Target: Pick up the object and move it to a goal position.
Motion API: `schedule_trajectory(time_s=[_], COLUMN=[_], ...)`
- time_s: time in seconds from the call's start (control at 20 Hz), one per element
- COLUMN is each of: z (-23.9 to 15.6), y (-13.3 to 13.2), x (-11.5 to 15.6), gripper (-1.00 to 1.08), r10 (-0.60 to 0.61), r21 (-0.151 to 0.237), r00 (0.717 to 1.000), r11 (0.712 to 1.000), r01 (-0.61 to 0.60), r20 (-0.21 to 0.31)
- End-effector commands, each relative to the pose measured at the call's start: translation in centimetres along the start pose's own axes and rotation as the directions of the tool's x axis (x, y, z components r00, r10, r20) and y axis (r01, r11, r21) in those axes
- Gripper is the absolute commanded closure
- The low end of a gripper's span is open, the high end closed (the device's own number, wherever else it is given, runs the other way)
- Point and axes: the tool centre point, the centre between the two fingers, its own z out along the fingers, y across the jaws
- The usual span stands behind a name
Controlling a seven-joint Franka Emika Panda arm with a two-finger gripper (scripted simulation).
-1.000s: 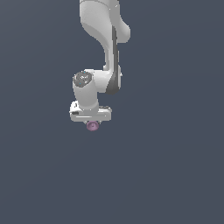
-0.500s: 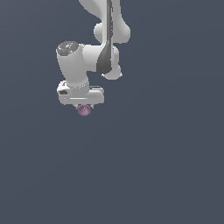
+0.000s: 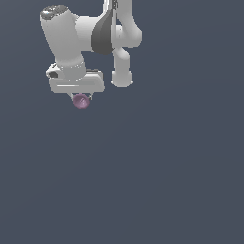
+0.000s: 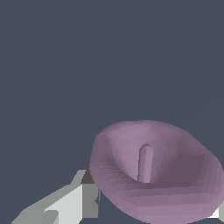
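The object (image 3: 81, 101) is a small mauve-purple roundish blob held under the white gripper (image 3: 80, 98) in the upper part of the exterior view's left. The gripper is shut on it and holds it well up in the air. In the wrist view the object (image 4: 153, 173) is large and close, a hollowed purple shape with a short stem in its middle, between the grey-white fingers (image 4: 74, 203). No goal marker shows in either view.
The white arm (image 3: 112, 33) reaches down from the top of the exterior view. Everything else is plain dark grey-blue background.
The gripper has carried the object up and toward the exterior view's left over the last second. It has stayed shut on it.
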Motion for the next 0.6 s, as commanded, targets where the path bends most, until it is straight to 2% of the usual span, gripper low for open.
schedule_trajectory(time_s=[0.0,0.25,0.55], z=[-1.5,-3.4,-3.9], y=[0.6,1.3,1.6], x=[-0.7,-1.3,-1.4], gripper=[1.08,1.08,1.08], r10=[-0.001,-0.001,-0.001], r21=[0.001,0.000,-0.001], r00=[1.000,1.000,1.000], r11=[1.000,1.000,1.000], r01=[0.001,0.001,0.001], r20=[0.001,0.002,0.002])
